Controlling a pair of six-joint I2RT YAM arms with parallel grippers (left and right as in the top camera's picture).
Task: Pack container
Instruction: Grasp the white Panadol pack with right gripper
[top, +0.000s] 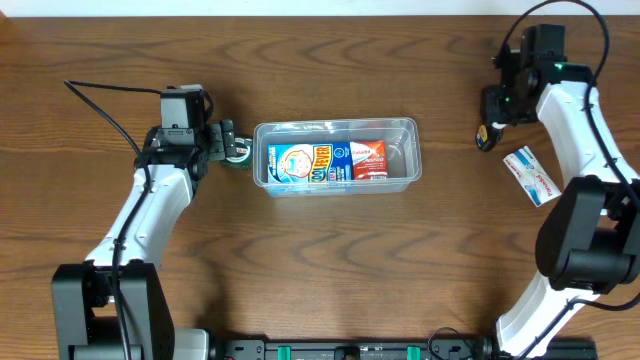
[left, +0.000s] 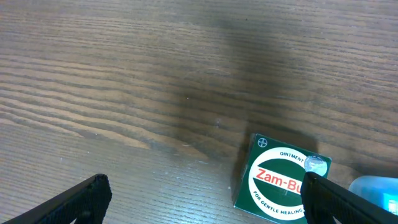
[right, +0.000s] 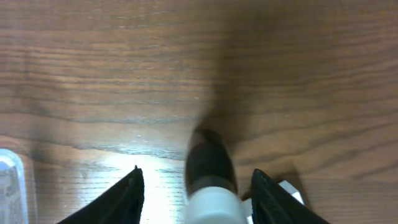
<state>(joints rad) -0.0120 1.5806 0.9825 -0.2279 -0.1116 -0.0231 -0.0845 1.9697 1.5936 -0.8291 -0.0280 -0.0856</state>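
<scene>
In your left wrist view, the green Zam-Buk ointment box (left: 273, 180) lies on the wooden table (left: 155, 81), low and to the right. The left gripper (left: 204, 190) stands wide open: one black finger (left: 74, 202) is well to the left of the box, and the other finger (left: 348, 202) covers the right edge of the box. Just right of the box, at the border, you see a blurred pale blue shape (left: 376, 186); what it is cannot be told.

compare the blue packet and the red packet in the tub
The blue packet is the larger one and takes up the left part of the container. The red packet is smaller and sits to its right. The blue packet shows yellow lettering, which the red packet lacks. Both lie flat inside.
</scene>
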